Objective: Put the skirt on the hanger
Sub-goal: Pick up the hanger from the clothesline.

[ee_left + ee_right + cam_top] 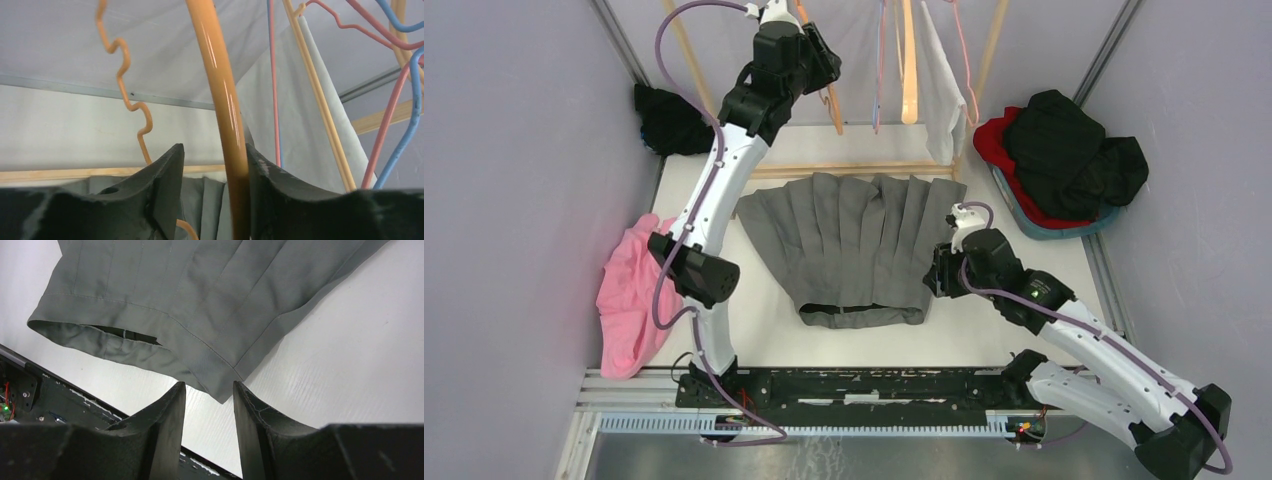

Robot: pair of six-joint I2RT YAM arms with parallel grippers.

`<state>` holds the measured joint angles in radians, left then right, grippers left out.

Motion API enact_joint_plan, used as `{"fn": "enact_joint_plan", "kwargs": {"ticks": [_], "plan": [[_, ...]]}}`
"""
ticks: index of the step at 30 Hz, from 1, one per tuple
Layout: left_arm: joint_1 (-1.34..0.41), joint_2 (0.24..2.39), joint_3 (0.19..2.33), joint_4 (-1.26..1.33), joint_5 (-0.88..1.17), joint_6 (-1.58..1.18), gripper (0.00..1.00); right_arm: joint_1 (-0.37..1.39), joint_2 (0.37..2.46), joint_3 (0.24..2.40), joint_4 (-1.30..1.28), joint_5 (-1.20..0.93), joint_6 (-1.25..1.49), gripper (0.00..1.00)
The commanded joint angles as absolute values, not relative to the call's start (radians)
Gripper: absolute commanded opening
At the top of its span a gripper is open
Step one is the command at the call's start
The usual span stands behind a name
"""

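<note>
The grey pleated skirt (854, 245) lies flat on the white table, its waistband toward the arms. An orange hanger (832, 105) hangs on the rack at the back. My left gripper (816, 62) is raised to it. In the left wrist view the orange hanger (225, 110) runs between the fingers and rests against the right finger (270, 180), with a gap to the left finger. My right gripper (939, 270) hovers open at the skirt's near right corner. In the right wrist view the skirt (200, 290) corner lies just beyond the right gripper (209, 385), with nothing between its fingers.
More hangers, pink (274, 75) and blue (407, 125), and a white garment (942, 95) hang from the rack. A wooden bar (864, 168) crosses behind the skirt. A pink cloth (629, 295) lies left, a black cloth (669, 120) back left, and a basket (1054, 228) of clothes right.
</note>
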<state>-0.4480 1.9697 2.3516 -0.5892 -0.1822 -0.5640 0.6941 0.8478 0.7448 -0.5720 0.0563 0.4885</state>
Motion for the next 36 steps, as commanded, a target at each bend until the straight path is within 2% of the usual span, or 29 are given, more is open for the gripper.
{"fn": "enact_joint_plan", "kwargs": {"ticks": [1,3,5,9,14,20,26,36], "plan": [[-0.433,1.86,2.334,-0.571,-0.232,-0.517,0.45,0.701,0.853,0.73,-0.507,0.041,0.486,0.46],[-0.415,1.849,2.325,-0.586,-0.224,-0.517,0.34,0.701,0.859,0.73,-0.5,0.038,0.486,0.46],[-0.392,1.844,2.323,-0.603,-0.208,-0.52,0.16,0.701,0.862,0.732,-0.495,0.035,0.485,0.46],[-0.381,1.824,2.316,-0.616,-0.213,-0.491,0.04,0.701,0.867,0.731,-0.489,0.034,0.486,0.46],[-0.359,1.795,2.285,-0.535,-0.118,-0.398,0.03,0.701,0.881,0.727,-0.471,0.026,0.494,0.46],[-0.337,1.687,2.1,-0.328,0.028,-0.272,0.03,0.701,0.93,0.736,-0.447,0.011,0.489,0.46],[-0.336,1.614,2.026,-0.237,0.085,-0.218,0.03,0.701,0.977,0.747,-0.418,0.011,0.484,0.46],[-0.336,1.465,1.891,-0.285,0.117,-0.266,0.03,0.702,0.946,0.788,-0.451,0.031,0.468,0.46]]}}
